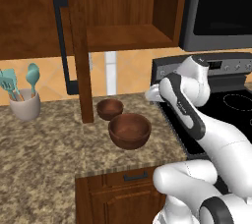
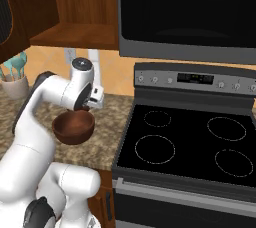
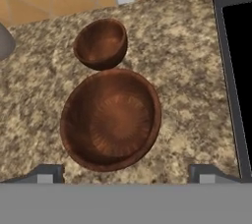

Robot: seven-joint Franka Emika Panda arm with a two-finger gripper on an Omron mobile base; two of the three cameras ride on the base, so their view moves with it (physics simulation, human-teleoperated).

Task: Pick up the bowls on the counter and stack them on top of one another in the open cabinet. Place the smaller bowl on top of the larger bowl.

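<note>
- Right now the gripper (image 3: 126,171) hangs spread wide and empty, above the counter near the larger bowl (image 3: 110,119).
- Both bowls sit on the counter (image 3: 187,70); the smaller bowl (image 3: 101,42) lies just beyond, nearer the wall.

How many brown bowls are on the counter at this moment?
2. The larger bowl sits nearer the counter's front edge; the smaller bowl sits just behind it, toward the wall, close beside it. Neither is in the open cabinet yet.
</note>
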